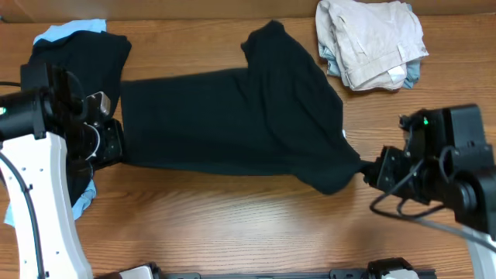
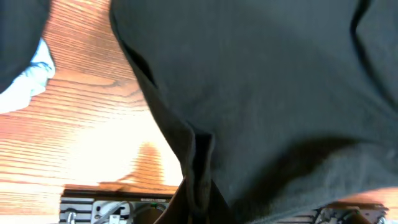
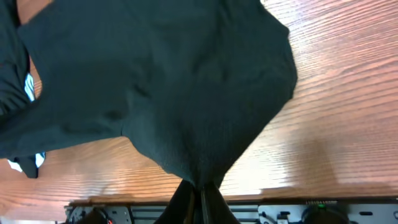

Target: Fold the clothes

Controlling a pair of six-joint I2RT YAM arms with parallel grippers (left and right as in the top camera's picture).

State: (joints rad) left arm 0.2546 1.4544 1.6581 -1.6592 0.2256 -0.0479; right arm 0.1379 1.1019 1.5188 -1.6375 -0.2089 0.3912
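- The black short-sleeved fabric shirt (image 1: 232, 124) is held up between both grippers, over the middle of the wooden table (image 1: 232, 232). One sleeve points toward the far edge, and its near right corner is drawn out to a point.
- The right gripper (image 1: 364, 170) is closed tight on that corner. In its wrist view the cloth funnels straight into the pinched fingers.
- The left gripper (image 1: 116, 146) sits at the shirt's left edge. Its fingers are buried under fabric in the wrist view, but the pleats converge there, so we judge it clamped on the cloth.
- We read this as the spreading step, before the first fold is laid.
- To do it well, we would hold both pinches firm and pull apart evenly, just enough to take out the slack and wrinkles.
- We would then carry both ends at the same pace, so that edge lands on edge.
- The stack of folded beige garments (image 1: 372, 43) lies well apart at the far right.
- The heap of dark and light blue clothes (image 1: 74, 35) lies beside the left arm, and we should take care not to drag it along.
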